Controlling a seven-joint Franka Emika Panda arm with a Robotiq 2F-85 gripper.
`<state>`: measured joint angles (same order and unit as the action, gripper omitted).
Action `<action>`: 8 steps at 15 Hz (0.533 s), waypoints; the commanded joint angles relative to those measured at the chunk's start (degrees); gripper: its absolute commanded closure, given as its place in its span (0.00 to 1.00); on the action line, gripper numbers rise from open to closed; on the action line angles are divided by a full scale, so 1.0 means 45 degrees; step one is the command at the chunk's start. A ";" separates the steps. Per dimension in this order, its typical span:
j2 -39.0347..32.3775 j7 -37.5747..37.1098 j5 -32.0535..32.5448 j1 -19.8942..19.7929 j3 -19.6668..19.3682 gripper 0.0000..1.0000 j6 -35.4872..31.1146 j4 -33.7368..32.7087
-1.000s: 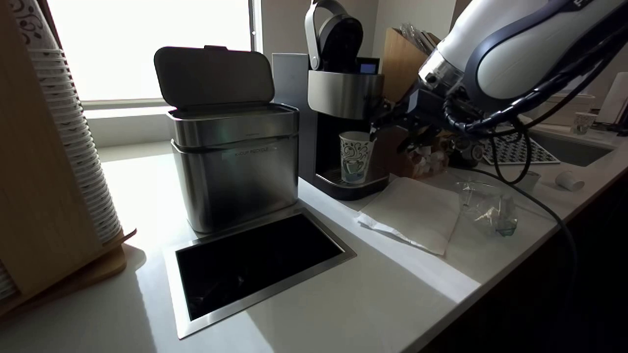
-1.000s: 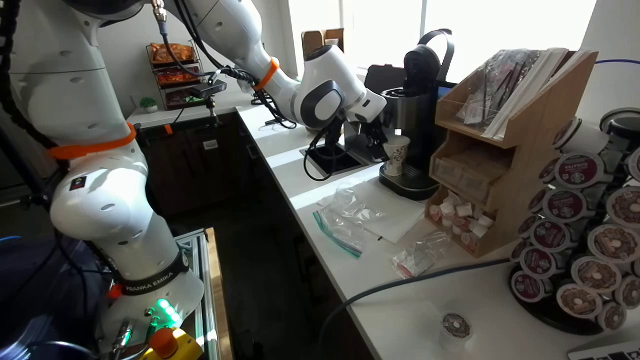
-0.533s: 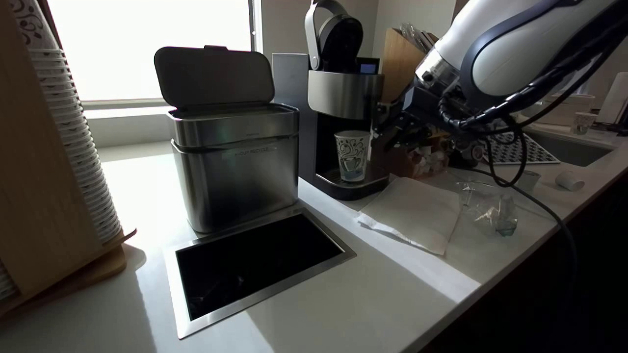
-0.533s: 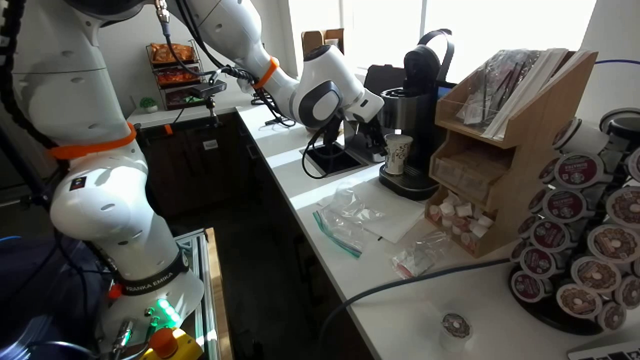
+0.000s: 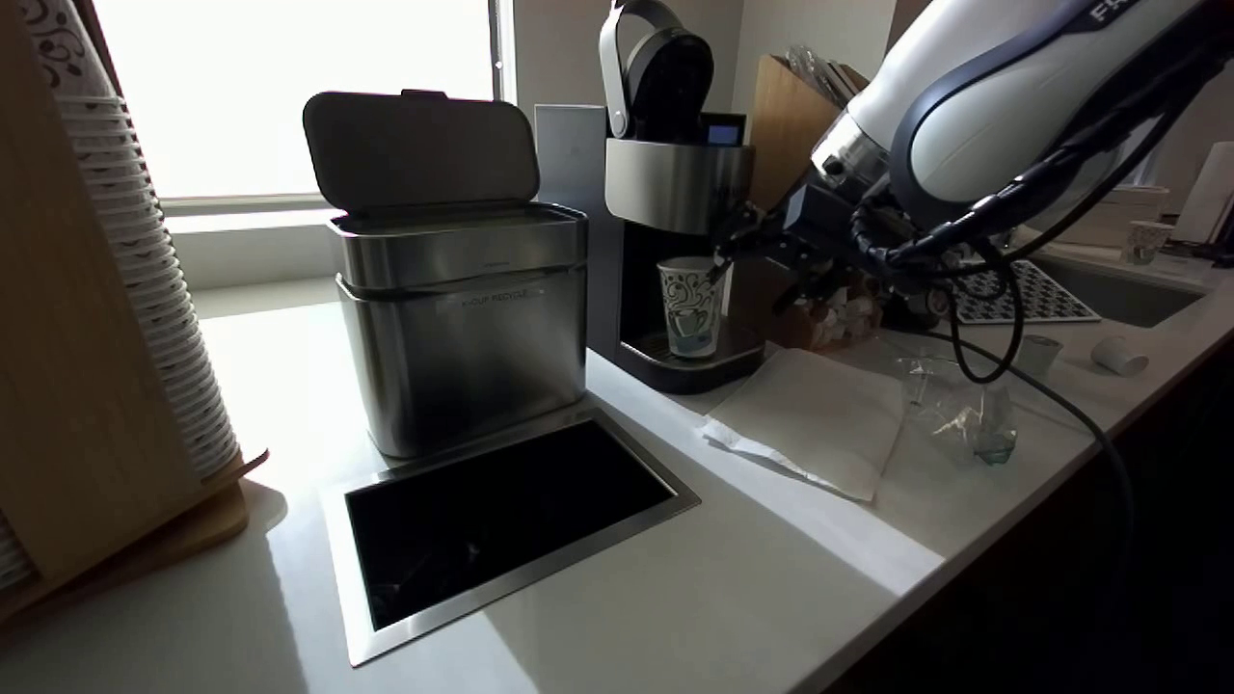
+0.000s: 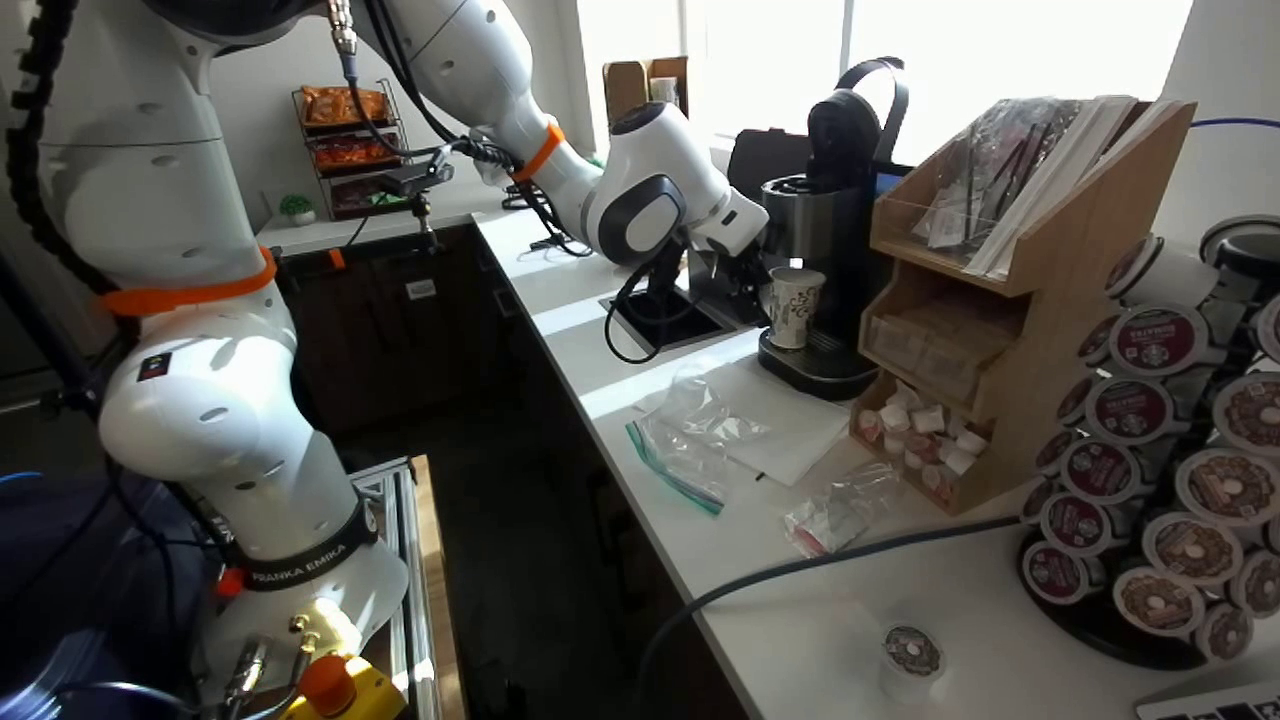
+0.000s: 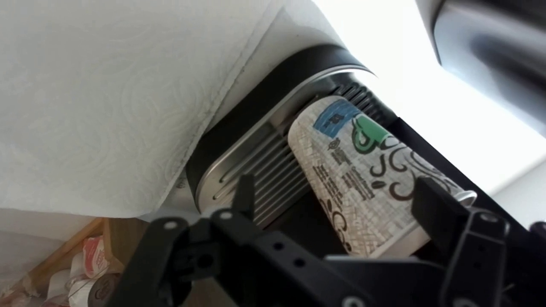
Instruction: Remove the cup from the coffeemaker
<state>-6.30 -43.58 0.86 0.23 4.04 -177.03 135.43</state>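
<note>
The cup, white with swirls and a green printed mug, stands upright on the drip base of the coffeemaker; it shows in both exterior views (image 5: 689, 313) (image 6: 795, 312) and in the wrist view (image 7: 349, 166). The coffeemaker (image 5: 675, 188) is black and silver with its top raised; its slotted base (image 7: 260, 108) shows in the wrist view. My gripper (image 5: 757, 278) is open at the cup's upper part. In the wrist view, one finger of the gripper (image 7: 342, 202) overlaps the cup near its rim, the other is apart from it over the drip tray. Contact cannot be told.
A brushed-steel box (image 5: 468, 347) with a raised lid stands beside the coffeemaker, behind a bin opening (image 5: 540, 511). A paper towel (image 5: 819, 414) and plastic bags (image 6: 690, 440) lie in front. A wooden organizer (image 6: 1080, 290) and pod rack (image 6: 1130, 420) stand nearby.
The cup has shifted slightly on the drip base, to the left in an exterior view. The gripper has moved a little closer; a fingertip now overlaps the cup's rim. The robot's base light changed from green.
</note>
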 commanded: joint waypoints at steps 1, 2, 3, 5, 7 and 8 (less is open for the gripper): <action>0.0046 0.0554 -0.0733 -0.0285 0.0458 0.00 -0.0219 0.0073; 0.0084 0.0681 -0.0887 -0.0347 0.0551 0.00 -0.0248 0.0089; 0.0112 0.0723 -0.0998 -0.0384 0.0591 0.00 -0.0262 0.0078; 0.0185 0.0556 -0.0950 -0.0391 0.0467 0.00 -0.0396 0.0096; 0.0194 0.0656 -0.1296 -0.0528 0.0649 0.00 -0.0487 0.0097; 0.0198 0.0691 -0.1518 -0.0563 0.0760 0.00 -0.0481 0.0108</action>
<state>-5.89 -41.65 -2.46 -1.10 5.96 -177.48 135.20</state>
